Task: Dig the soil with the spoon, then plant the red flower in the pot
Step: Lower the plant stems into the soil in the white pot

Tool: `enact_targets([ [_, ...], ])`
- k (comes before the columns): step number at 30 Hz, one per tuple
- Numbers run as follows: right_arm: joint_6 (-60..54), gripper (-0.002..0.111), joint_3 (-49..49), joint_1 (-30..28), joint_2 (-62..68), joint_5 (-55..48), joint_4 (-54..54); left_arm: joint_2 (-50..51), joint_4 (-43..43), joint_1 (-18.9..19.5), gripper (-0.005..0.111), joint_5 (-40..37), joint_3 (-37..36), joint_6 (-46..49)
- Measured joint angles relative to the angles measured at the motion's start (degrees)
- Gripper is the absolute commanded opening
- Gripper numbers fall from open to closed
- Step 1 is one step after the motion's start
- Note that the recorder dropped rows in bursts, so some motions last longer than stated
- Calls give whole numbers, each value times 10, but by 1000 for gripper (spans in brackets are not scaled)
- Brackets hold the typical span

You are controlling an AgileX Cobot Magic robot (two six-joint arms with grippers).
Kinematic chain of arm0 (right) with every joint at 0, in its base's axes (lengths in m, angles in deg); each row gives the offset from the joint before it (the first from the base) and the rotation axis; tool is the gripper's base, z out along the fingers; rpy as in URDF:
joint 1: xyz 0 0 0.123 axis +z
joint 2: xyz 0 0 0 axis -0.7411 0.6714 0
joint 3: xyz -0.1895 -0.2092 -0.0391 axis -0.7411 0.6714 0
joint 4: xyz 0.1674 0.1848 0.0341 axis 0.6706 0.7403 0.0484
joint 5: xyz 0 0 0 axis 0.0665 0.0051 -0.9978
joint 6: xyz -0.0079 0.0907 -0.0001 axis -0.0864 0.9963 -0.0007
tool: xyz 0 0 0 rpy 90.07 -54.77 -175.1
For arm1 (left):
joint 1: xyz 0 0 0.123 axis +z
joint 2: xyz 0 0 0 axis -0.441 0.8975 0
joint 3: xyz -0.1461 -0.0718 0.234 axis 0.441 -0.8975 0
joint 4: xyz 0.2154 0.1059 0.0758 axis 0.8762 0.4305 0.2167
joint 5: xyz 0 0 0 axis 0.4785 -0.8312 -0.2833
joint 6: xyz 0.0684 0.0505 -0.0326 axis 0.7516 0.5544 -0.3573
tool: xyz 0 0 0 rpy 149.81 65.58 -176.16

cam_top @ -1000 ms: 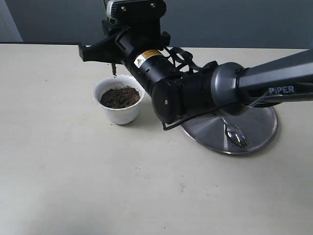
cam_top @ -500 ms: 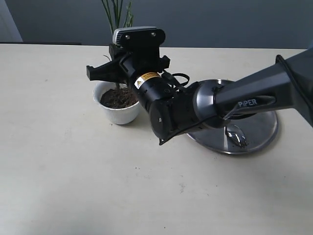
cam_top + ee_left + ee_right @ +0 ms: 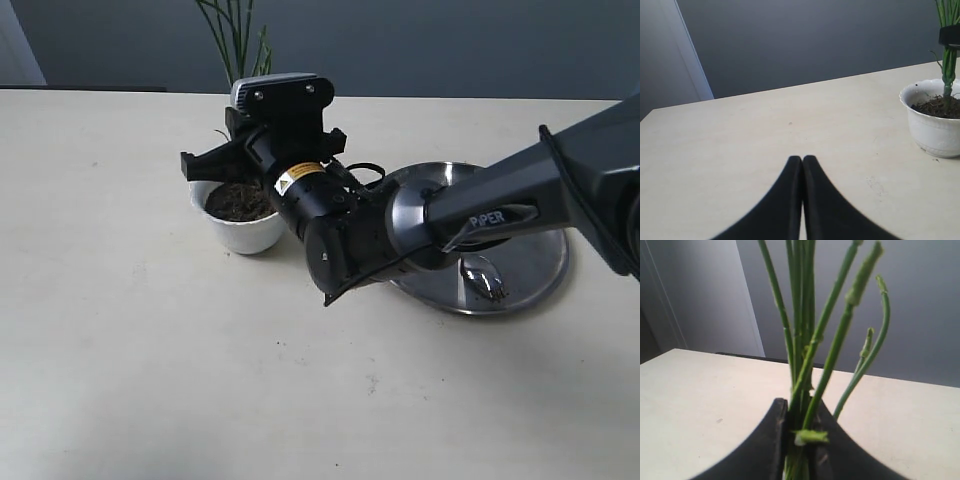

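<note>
My right gripper (image 3: 238, 165) reaches across to the small white pot (image 3: 243, 232) and hangs just above its dark soil (image 3: 236, 201). It is shut on the flower's bunch of thin green stems (image 3: 810, 340), pinched between its black fingers (image 3: 776, 430). The stems (image 3: 238, 42) rise behind the arm, and their lower ends stand in the soil (image 3: 941, 106) of the pot (image 3: 934, 131). The red bloom is out of view. The silver spoon (image 3: 483, 278) lies on the steel plate (image 3: 535, 262). My left gripper (image 3: 802, 159) is shut and empty, high over the table to the pot's left.
The round steel plate lies to the right of the pot, partly covered by my right arm (image 3: 470, 210). A few soil crumbs (image 3: 372, 380) dot the beige tabletop (image 3: 150, 350). A dark wall stands behind the table's far edge.
My right gripper came down over the pot with the stems. Their lower ends, hanging above the soil a second ago, now stand in it, and the stems show upright behind the arm.
</note>
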Motion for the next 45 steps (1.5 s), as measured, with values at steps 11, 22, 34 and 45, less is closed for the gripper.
enact_targets([
  [11,-14,-1,0,0,2,3,-1,0,0,0,0,0,0,0],
  [22,27,-1,0,0,58,28,-2,0,0,0,0,0,0,0],
  [34,42,-1,-1,-3,61,15,-51,0,0,0,0,0,0,0],
  [45,45,-1,-5,-3,52,-27,-21,0,0,0,0,0,0,1],
])
